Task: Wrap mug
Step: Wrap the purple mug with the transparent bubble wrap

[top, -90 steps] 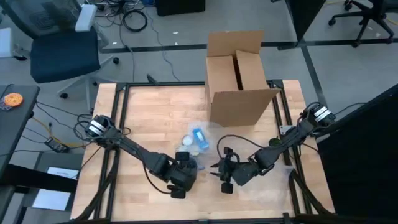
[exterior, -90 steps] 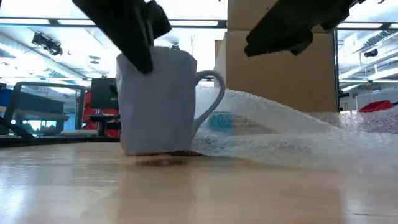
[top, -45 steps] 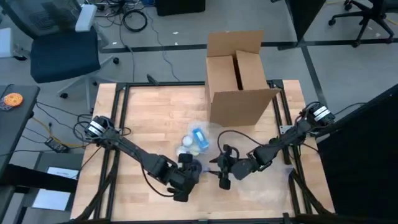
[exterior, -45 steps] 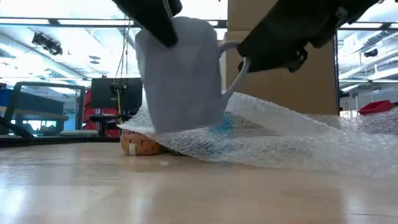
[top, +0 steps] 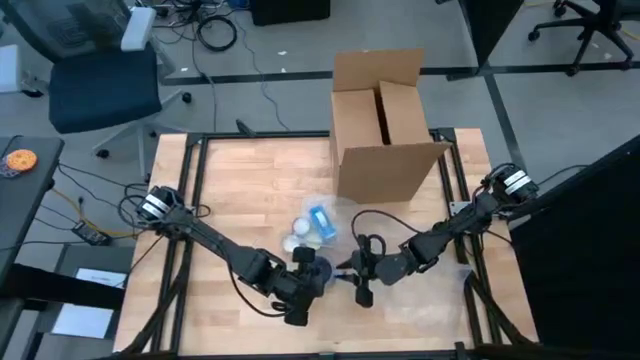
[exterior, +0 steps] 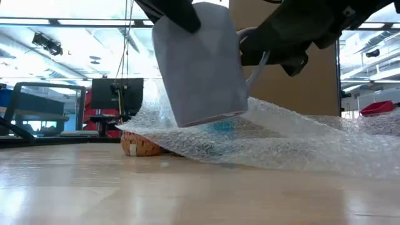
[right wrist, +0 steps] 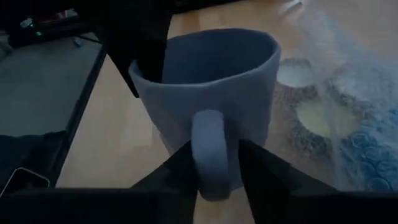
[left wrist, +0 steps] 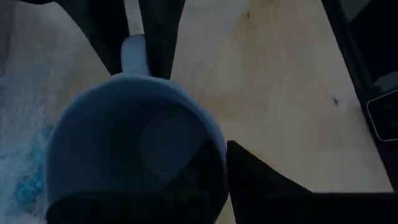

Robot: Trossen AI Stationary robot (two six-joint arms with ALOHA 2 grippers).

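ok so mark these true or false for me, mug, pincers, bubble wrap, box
1. The mug is off the table, tilted. True.
2. The left pincer grips the mug's rim. True.
3. The right pincer is far from the mug. False: its fingers sit on either side of the mug's handle.
4. The bubble wrap lies on the table under the mug. True.
5. The cardboard box lies flattened. False: it stands upright with flaps open.
6. The mug is already wrapped. False: its sides are bare.
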